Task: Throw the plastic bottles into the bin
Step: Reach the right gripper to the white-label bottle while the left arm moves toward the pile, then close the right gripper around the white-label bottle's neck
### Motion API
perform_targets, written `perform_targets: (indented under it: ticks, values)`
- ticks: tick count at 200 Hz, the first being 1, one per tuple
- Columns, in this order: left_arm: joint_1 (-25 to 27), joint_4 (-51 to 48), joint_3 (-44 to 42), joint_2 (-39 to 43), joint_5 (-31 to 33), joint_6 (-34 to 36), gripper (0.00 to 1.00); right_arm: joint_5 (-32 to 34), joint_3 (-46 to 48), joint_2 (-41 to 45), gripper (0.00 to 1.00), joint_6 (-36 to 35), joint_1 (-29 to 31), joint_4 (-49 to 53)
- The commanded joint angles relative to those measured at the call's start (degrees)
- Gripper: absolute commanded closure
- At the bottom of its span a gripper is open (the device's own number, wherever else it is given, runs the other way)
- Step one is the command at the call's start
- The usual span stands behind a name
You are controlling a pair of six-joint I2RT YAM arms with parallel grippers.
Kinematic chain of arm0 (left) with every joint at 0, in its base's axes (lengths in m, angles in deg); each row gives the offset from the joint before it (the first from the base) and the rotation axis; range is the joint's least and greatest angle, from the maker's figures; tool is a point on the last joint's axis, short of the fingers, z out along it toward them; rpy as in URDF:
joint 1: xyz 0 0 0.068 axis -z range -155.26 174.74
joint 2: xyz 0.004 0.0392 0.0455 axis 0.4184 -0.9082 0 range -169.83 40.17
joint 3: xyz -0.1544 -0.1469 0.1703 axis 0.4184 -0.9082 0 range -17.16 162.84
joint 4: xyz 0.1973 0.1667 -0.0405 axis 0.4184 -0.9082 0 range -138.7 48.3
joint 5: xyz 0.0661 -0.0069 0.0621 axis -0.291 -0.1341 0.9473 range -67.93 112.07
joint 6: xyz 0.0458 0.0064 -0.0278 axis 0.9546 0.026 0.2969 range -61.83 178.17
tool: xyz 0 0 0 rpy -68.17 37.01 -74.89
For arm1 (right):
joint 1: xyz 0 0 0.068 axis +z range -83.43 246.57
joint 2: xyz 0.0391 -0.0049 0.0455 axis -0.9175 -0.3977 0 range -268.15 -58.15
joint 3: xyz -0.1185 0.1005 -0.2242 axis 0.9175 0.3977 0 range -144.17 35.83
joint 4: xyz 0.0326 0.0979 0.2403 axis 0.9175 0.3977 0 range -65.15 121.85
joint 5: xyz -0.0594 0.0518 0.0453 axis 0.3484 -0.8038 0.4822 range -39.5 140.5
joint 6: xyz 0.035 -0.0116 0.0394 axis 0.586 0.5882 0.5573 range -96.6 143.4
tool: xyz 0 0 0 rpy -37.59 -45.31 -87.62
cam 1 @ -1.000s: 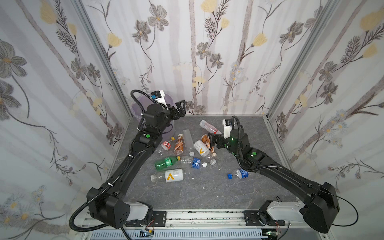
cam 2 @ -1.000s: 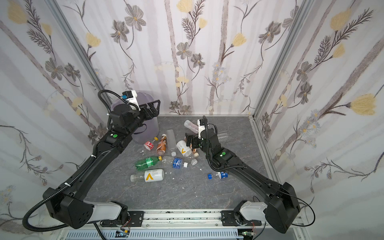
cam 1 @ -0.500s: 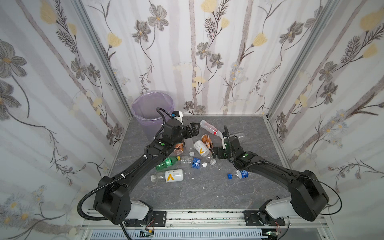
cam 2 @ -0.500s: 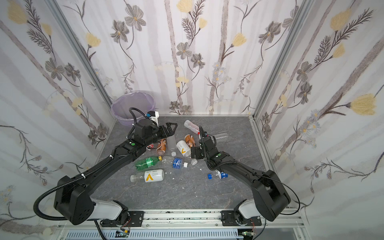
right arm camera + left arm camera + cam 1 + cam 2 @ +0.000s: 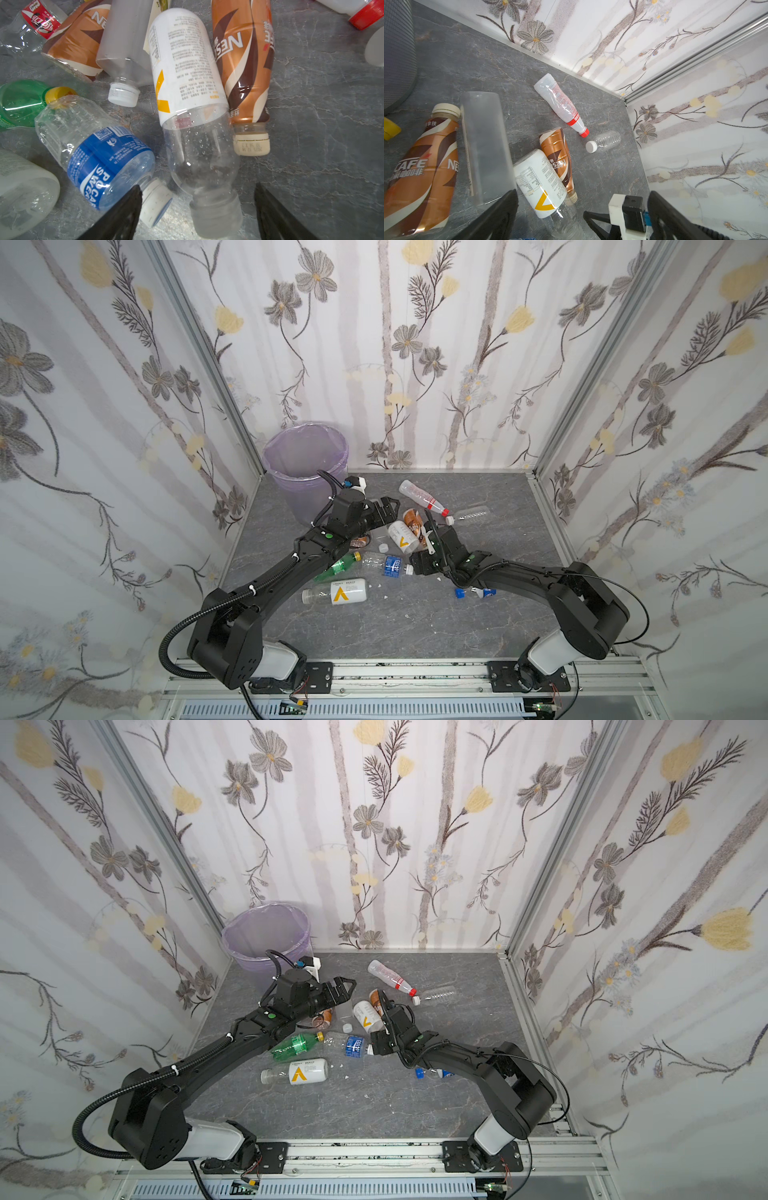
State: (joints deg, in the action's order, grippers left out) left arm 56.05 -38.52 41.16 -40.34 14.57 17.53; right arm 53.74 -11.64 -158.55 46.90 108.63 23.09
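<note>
While a top view puts your right hand [image 5: 419, 551] low among the plastic bottles [image 5: 336, 566] on the grey counter [image 5: 415, 626], well apart from the round lilac-lined bin [image 5: 286, 493], and the left wrist view shows the left hand [image 5: 583, 199] wide and empty, centre the right wrist view's parted fingers [image 5: 122, 216] on the clear white-and-yellow-labelled bottle [image 5: 185, 68] at its neck before squeezing.

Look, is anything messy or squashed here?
Yes. The plastic bottles all lie tipped on their sides in a jumble on the table. The blue-labelled bottle looks dented and crumpled near its bottom end.
</note>
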Motion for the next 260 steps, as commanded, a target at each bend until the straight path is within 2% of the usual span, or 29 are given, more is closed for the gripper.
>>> perform_targets:
  ticks: [1, 54, 132, 236, 260]
  values:
    - [0.4, 1.3, 0.0, -0.5, 1.8, -2.1, 0.0, 0.2, 0.2, -1.2, 0.21, 0.6, 0.0, -3.3]
    - [0.7, 1.7, 0.7, -3.1, -0.8, -3.5, 0.0, -0.2, 1.6, -2.1, 0.23, 1.0, 0.1, -5.0]
    - [0.7, 1.9, 0.7, -2.5, 0.6, -3.1, 0.0, -0.7, 2.6, -3.3, 0.29, 0.9, 0.3, -6.2]
    - [0.8, 2.0, 0.8, -2.1, 1.3, -3.3, 0.0, -0.8, 1.9, -3.8, 0.54, 0.3, 0.4, -6.1]
    - [0.8, 2.1, 0.8, -1.8, 1.8, -3.4, 0.0, -0.9, 1.8, -3.0, 0.55, 0.0, 0.4, -5.9]
